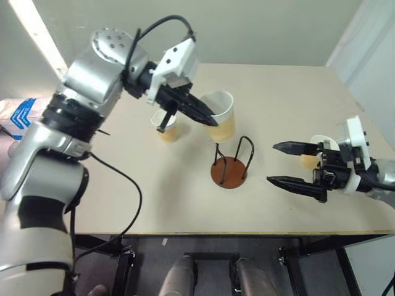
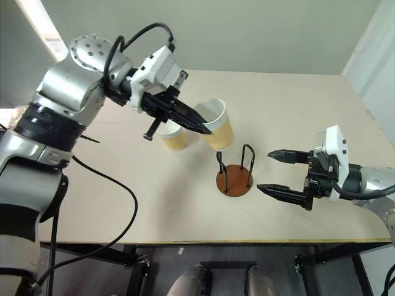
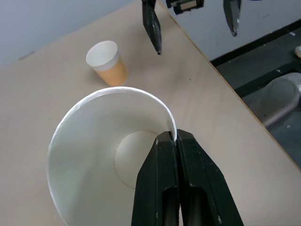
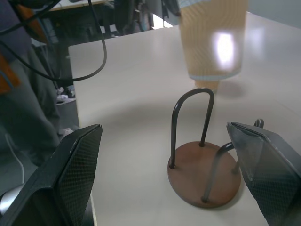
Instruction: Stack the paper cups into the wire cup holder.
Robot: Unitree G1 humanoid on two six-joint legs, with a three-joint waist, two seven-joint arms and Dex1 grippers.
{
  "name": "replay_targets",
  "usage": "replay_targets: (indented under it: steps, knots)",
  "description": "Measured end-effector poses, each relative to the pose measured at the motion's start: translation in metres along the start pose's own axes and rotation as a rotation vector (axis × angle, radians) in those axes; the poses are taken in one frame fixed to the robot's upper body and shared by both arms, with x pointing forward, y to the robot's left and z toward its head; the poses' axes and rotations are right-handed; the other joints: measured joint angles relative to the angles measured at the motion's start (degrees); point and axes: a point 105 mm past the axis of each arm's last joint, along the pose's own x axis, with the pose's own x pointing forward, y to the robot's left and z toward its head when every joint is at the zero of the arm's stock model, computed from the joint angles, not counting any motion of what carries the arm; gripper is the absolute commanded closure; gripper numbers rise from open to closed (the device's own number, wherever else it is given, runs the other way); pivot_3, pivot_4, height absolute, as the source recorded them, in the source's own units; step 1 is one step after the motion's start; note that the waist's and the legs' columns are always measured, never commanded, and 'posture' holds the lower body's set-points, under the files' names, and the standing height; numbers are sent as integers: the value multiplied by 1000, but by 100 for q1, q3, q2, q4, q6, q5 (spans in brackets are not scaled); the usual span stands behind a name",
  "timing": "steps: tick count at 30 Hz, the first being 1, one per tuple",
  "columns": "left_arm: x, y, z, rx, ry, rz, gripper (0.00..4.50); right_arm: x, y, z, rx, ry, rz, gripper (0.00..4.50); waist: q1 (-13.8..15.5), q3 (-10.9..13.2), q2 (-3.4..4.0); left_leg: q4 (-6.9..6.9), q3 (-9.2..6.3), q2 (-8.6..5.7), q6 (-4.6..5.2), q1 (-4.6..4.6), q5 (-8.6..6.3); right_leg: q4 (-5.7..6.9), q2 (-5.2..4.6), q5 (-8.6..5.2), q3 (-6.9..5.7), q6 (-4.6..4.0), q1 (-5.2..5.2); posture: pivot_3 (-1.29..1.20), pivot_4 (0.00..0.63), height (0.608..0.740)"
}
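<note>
The left gripper (image 1: 208,117) pinches the rim of a cup (image 1: 221,115), hanging it upright just above the empty holder (image 1: 231,170) for a straight drop, while the right gripper (image 1: 295,164) waits spread wide beside it, two more cups (image 1: 167,126) standing on the table (image 1: 290,105).

The table (image 1: 290,111) is evenly and brightly lit from above. A bright strip of light (image 1: 37,34) is seen at upper left. Glare is seen on the lifted cup (image 4: 214,40), and the near fingers (image 4: 70,179) are blurred.
</note>
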Motion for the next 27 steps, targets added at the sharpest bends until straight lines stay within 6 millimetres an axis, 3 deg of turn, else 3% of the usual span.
replay_targets:
  steps: [18,21,27]
  knots:
    - [55,10,-27,51,62,-111,4479,-2,5,0,1,-11,-89,0,47,1,1,77,17,-11,36,-40,-17,-5,-15,11,2,64,2,0,150,740]
    - [69,15,-26,49,41,-110,3924,0,3,3,-17,-13,-101,0,70,1,1,79,20,-17,44,-43,-14,-7,-22,15,2,74,4,0,150,740]
    - [68,23,-27,32,18,-63,1906,2,-2,5,-26,-1,-121,0,70,1,1,77,29,-19,51,-41,-18,-7,-25,10,5,98,2,0,150,740]
